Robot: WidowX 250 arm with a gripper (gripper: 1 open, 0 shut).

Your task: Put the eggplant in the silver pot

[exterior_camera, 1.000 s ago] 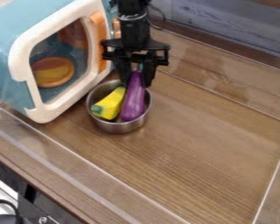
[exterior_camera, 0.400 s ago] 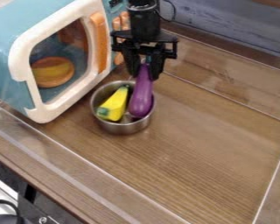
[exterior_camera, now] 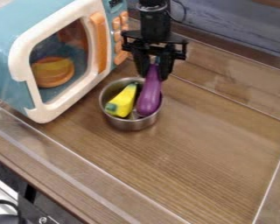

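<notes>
The silver pot [exterior_camera: 132,123] stands on the wooden table just right of the toy microwave. The purple eggplant [exterior_camera: 150,98] stands nearly upright inside it, lower end in the pot and upper end between the fingers of my gripper [exterior_camera: 154,73]. The gripper points straight down over the pot's right half and is shut on the eggplant's upper end. A yellow-green banana-like toy [exterior_camera: 122,101] lies in the pot's left half, beside the eggplant.
The toy microwave [exterior_camera: 38,35], teal and cream, stands at the left with an orange bowl [exterior_camera: 52,68] behind its door. A clear raised rim [exterior_camera: 60,179] runs along the table's front. A grey wall backs the table.
My gripper has moved to the right and slightly back with the eggplant. The pot with the yellow-green toy has slid to the right along with it, away from the microwave.
</notes>
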